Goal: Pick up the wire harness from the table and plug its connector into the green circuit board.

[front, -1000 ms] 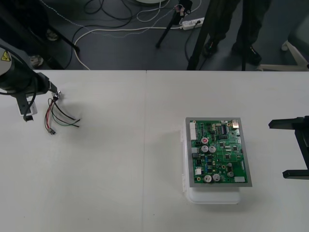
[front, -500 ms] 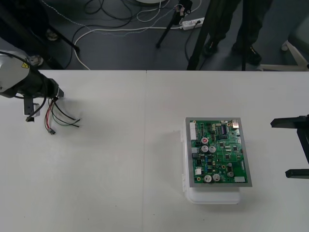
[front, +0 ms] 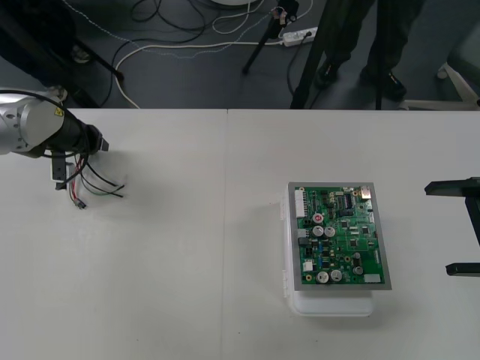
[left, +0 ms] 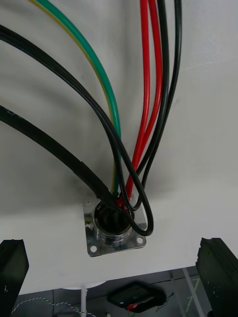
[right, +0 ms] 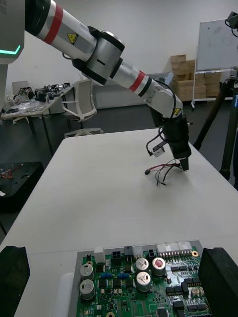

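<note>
Left gripper open, fingers wide, right over the harness at the table's left end. Socket sits between my fingers, wires fanning away from it. Plug lies at the far end of the wires, on the table. Board is well apart, over on the right. Right gripper open, parked at the right edge.

Risks as I see them:
- Socket is small, round metal. If I close off-centre it may squirt out or tip on its flange.
- Wires loop tight around the socket, so I could pinch one instead of the body.
- Harness is light, so a fingertip touch could slide it before I close.
- A grip at the socket end leaves the plug dangling, so it needs a regrip or handover before insertion.

Writing: yellow warning sticker on my arm, symbol only. Board print is too small to read.
</note>
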You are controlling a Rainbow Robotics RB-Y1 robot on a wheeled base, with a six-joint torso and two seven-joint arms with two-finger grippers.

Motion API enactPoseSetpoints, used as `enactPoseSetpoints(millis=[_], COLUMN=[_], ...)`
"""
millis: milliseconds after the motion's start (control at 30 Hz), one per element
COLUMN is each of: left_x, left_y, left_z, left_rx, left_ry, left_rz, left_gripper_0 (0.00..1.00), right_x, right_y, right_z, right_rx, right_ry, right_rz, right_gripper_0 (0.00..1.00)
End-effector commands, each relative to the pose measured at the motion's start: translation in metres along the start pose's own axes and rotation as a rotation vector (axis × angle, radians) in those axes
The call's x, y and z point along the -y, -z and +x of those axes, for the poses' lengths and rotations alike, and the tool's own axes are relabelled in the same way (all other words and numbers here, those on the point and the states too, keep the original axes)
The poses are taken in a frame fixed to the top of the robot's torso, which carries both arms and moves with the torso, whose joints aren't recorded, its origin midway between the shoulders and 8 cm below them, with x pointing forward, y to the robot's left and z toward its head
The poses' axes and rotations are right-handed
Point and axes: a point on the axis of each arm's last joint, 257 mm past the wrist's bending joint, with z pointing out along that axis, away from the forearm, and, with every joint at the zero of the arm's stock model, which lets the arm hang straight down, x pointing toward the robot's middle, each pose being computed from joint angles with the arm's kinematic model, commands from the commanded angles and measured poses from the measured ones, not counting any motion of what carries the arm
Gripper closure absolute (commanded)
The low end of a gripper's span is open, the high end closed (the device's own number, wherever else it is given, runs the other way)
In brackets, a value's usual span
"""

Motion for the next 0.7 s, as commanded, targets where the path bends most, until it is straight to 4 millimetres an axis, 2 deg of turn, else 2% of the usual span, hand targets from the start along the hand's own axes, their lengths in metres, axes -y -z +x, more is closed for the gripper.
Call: enactPoseSetpoints(millis=[33,700], left_x=[-0.012,-0.005], left_y=[0.01,-0.004], left_z=[0.045,0.033], left_rx=[-0.101,-0.136], left_ry=[-0.065,-0.077], left_rz=[0.009,0.027], left_gripper_0=[0.0,0.0], right_x=[-0.009,-0.011], right_y=[0.002,0.001], right_z=[-0.005,-0.007], right_rx=[-0.021,-0.013], right_ry=[0.022,0.072], right_rz=[-0.039,-0.043], right_gripper_0=[0.0,0.0])
